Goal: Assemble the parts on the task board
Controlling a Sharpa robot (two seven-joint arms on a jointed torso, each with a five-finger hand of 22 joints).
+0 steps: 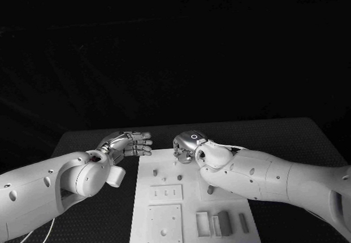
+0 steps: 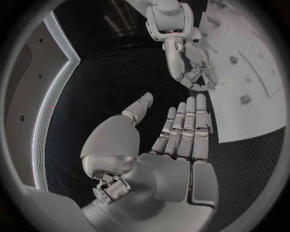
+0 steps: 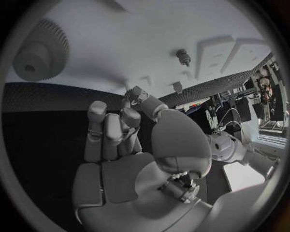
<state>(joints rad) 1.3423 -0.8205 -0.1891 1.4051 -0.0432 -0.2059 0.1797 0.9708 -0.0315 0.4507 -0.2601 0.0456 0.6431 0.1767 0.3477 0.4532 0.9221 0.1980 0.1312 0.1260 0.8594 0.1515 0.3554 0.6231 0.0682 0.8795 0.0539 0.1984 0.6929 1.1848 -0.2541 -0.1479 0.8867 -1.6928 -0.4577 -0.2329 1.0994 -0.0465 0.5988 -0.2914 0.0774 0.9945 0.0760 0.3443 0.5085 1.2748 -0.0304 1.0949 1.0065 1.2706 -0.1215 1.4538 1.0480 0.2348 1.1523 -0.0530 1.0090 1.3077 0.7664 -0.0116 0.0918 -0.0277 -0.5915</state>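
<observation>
Task board [image 1: 192, 222]: white. Parts [image 1: 225, 222] on it: grey. Table [image 1: 291, 132]: black, fine dotted texture. Left hand [image 1: 128, 144] and right hand [image 1: 186, 146]: silver. Gear [image 3: 39, 55]: pale grey.

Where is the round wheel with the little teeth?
The toothed wheel lies on the white board, seen in the right wrist view. It sits beyond the fingertips of the right hand, apart from them.
</observation>
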